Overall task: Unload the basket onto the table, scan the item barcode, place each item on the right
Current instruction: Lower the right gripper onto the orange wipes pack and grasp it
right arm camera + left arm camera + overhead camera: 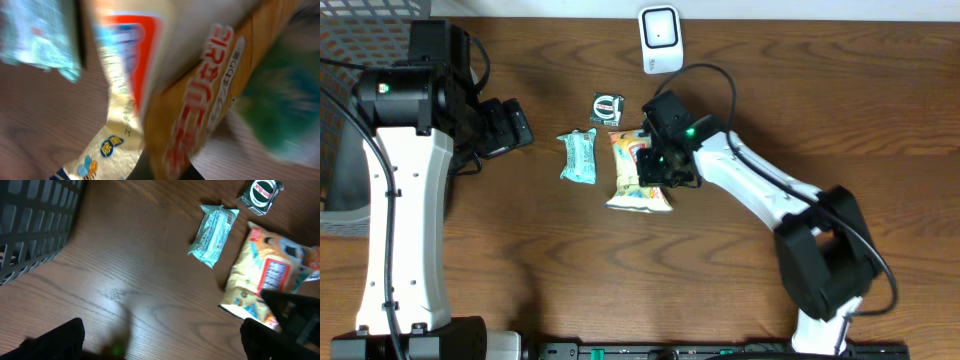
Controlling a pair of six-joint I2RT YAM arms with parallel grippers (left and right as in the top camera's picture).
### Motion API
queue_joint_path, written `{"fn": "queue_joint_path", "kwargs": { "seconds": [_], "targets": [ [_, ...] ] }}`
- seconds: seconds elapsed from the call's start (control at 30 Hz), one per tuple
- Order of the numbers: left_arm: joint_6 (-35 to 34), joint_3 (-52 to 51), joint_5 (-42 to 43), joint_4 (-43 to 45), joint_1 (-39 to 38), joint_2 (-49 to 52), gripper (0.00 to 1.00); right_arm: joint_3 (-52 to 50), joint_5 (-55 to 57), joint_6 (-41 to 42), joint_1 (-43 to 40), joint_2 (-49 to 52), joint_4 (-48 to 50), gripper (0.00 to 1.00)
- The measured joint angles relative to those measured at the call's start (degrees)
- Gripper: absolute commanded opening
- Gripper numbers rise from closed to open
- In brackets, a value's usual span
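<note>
A yellow snack bag (632, 175) lies mid-table, right of a teal packet (579, 155). My right gripper (667, 168) is on the bag's right edge. In the right wrist view the picture is blurred and the bag (175, 100) fills it, its orange edge pinched in my shut right gripper (165, 172). My left gripper (510, 125) hangs over bare wood to the left of the items. Its fingers (55, 340) stand wide open with nothing between them. The white barcode scanner (660, 38) stands at the table's far edge. A barcode shows on the teal packet.
A small black round-labelled pack (607, 107) lies behind the bag, also in the left wrist view (260, 194). A dark grey mesh basket (345, 110) stands at the far left, beside the left arm.
</note>
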Motion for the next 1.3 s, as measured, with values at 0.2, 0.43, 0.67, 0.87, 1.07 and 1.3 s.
{"fn": "queue_joint_path", "kwargs": {
  "seconds": [0.2, 0.43, 0.67, 0.87, 1.07, 1.3],
  "targets": [
    [0.0, 0.0, 0.0, 0.0, 0.0, 0.0, 0.98, 0.0, 13.0, -2.7, 0.0, -12.8, -0.6, 0.01],
    [0.0, 0.0, 0.0, 0.0, 0.0, 0.0, 0.98, 0.5, 28.1, -3.9, -1.0, -22.3, -1.5, 0.27],
    [0.0, 0.0, 0.0, 0.0, 0.0, 0.0, 0.98, 0.5, 21.6, -5.9, -1.7, -17.4, -1.4, 0.59],
    [0.0, 0.0, 0.0, 0.0, 0.0, 0.0, 0.98, 0.4, 15.2, -7.3, -1.7, -7.0, -0.7, 0.64],
    [0.0, 0.0, 0.0, 0.0, 0.0, 0.0, 0.98, 0.2, 1.8, -12.8, -1.7, 2.1, 0.5, 0.31],
    [0.0, 0.0, 0.0, 0.0, 0.0, 0.0, 0.98, 0.1, -5.7, -14.6, -0.7, 4.4, 0.2, 0.53]
  ]
}}
